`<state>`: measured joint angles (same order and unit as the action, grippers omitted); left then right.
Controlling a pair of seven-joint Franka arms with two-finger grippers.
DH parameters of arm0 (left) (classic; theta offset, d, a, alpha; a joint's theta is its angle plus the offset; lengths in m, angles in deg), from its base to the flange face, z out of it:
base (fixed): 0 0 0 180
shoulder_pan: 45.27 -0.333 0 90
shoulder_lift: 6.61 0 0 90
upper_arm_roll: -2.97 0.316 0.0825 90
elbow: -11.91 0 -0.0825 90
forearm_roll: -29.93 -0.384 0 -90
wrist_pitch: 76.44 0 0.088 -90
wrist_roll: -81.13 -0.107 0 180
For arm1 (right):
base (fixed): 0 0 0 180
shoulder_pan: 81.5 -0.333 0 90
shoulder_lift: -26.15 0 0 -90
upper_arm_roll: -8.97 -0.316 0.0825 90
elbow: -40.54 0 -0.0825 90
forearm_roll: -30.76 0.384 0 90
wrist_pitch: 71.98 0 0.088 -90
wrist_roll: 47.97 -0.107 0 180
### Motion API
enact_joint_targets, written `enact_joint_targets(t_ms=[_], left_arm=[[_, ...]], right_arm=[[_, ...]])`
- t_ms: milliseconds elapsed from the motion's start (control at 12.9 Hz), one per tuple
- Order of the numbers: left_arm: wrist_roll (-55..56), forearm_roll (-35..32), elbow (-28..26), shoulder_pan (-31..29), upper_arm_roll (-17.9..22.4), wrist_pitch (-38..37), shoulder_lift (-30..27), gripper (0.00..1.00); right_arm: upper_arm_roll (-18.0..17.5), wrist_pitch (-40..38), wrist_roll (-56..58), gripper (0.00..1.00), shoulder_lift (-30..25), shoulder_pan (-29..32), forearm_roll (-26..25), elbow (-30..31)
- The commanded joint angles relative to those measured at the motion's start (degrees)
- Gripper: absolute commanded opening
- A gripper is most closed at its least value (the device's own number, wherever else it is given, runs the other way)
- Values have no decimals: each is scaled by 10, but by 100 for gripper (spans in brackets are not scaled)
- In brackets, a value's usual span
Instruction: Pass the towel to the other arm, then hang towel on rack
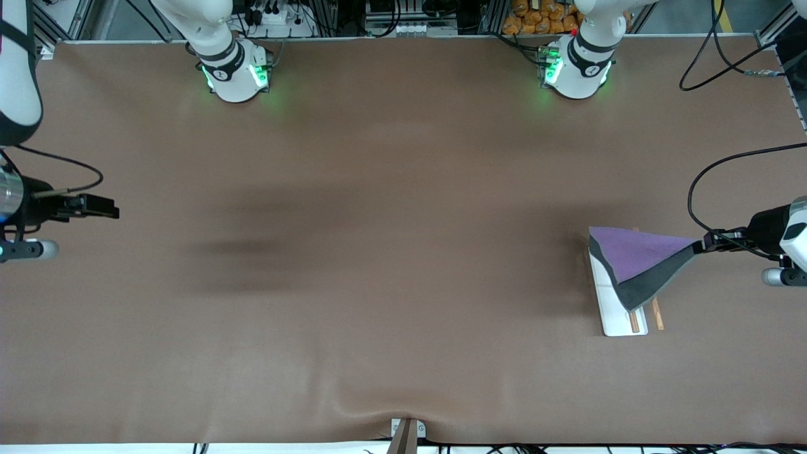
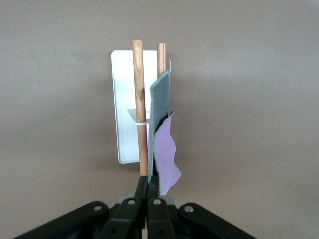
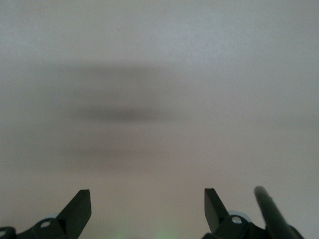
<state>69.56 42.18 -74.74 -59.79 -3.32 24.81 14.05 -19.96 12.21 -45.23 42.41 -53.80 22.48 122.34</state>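
The towel [image 1: 637, 265] is pinched by one corner in the left gripper [image 1: 706, 244] over the rack's [image 1: 621, 325] rods, while the right gripper [image 1: 107, 208] is held spread over bare table.

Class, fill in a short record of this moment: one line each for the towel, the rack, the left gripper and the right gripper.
towel: purple and dark grey, draped over the rack, one corner held
rack: white base, two wooden rods, toward the left arm's end of the table
left gripper: shut on the towel's corner beside the rack
right gripper: open, moving over bare table
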Motion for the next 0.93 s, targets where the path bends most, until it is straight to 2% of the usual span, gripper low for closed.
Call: enact_joint_targets(t_ms=[0,620,776,853], left_arm=[[-27,-7,18,-12,-3,13,16,0],[-104,-7,26,-49,-4,32,39,0],[-129,-7,26,-57,-3,32,42,0],[-136,-7,26,-63,-4,33,44,0]], right_arm=[[-7,-3,-8,100,-30,4,-5,16],[-4,-1,-11,100,-56,10,-2,12],[-2,3,-10,100,-63,15,22,12],[11,1,-10,100,-80,10,39,16]])
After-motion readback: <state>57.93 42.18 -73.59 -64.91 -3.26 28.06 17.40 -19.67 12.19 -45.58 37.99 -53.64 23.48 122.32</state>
